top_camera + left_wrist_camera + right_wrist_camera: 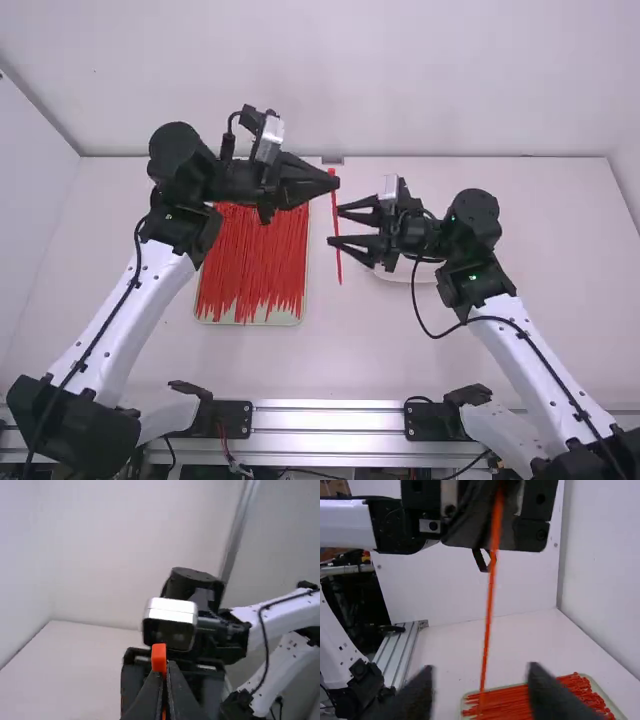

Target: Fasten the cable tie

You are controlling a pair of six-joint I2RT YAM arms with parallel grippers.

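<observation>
**Left gripper pinches one red tie; right gripper stands spread beside it**

At the left of the high view a tray (226, 319) lies on the white table (560, 230), filled with a bundle of red cable ties (250, 262). The left arm passes over the tray's far end. Its left gripper (331, 182) sits just past the tray's right edge, fingers pressed together on the top of a single cable tie (335, 225).

The high view shows that grip only small, but the left wrist view shows it up close. The two fingertips of the left gripper (161, 674) meet on the strap, and the tie's blocky head (159, 657) sticks out just above them. The other arm's wrist camera (170, 625) is close behind.

From the high view, the tie hangs down the picture, its lower end just right of the tray. Whether that end touches the table cannot be told.

Right of the tie is the right gripper (343, 232), its fingers spread wide and pointing towards the strap. The right wrist view places the strap (489, 610) between the two parted fingers (422, 692), touching neither. The loose ties (540, 700) lie beyond.

Under the right gripper lies a white rounded object (400, 277), partly hidden.
</observation>
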